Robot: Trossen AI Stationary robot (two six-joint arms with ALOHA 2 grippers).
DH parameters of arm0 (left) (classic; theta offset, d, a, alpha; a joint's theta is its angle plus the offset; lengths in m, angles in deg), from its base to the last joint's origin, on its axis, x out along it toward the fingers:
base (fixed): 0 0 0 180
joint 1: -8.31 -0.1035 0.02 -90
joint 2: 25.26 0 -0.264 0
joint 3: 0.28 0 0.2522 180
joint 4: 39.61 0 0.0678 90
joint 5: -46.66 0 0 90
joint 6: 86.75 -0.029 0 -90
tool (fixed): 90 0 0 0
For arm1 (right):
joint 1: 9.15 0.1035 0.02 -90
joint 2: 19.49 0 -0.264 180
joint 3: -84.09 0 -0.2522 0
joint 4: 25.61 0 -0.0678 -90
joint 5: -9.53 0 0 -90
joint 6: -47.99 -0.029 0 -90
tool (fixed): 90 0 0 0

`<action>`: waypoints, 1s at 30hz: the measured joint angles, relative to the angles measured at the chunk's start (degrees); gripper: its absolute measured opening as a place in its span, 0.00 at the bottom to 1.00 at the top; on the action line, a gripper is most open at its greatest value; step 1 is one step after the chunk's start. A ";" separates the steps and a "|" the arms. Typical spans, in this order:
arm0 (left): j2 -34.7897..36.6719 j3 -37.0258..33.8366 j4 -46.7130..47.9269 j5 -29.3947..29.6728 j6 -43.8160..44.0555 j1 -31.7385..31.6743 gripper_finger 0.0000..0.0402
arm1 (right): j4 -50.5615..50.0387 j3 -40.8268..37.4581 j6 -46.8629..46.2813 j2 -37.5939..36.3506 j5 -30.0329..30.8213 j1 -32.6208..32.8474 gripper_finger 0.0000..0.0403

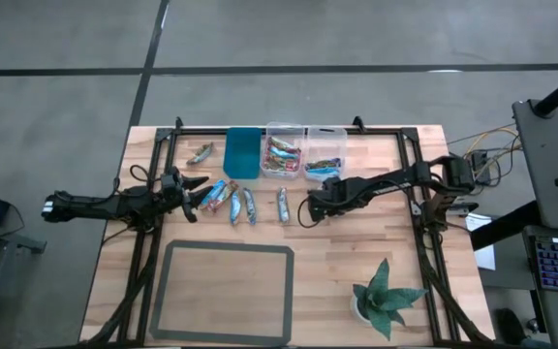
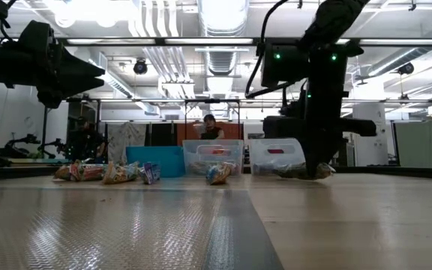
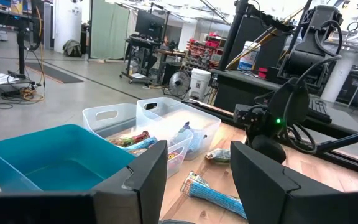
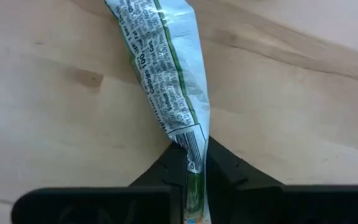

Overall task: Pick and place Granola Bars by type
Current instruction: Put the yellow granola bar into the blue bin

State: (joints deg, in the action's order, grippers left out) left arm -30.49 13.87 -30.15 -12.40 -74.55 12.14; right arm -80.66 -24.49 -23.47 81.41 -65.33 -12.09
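The right hand [image 4: 194, 165] pinches the end of a greenish-silver bar [image 4: 166, 74] against the wooden surface [image 1: 356, 252], its fingers pressed tight on the wrapper's crimped edge; in the high view that hand sits in front of the two clear bins [image 1: 304, 152], both of which hold bars; the left hand [image 1: 194, 197] hovers at the left end of a loose row of bars [image 1: 232, 202], its fingers [image 3: 145, 177] standing part-spread with nothing seen between them; one more bar [image 1: 200, 153] lies apart beside the teal bin [image 1: 242, 152]; a dark-framed mat [image 1: 226, 291] and a small potted plant [image 1: 386, 299] occupy the near side.
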 joint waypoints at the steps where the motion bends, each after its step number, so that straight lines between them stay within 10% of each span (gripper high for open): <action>1: 0.00 0.01 0.01 0.00 -0.02 0.00 0.39 | -0.05 0.25 0.10 0.00 0.00 0.15 0.05; 30: 0.00 0.01 -0.05 0.00 -0.01 0.00 0.39 | -29.28 26.78 29.60 -9.32 6.06 -0.70 0.04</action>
State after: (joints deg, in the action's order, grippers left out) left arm -30.50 13.88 -30.19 -12.40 -74.55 12.14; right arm -109.94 2.30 6.12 72.09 -59.27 -12.79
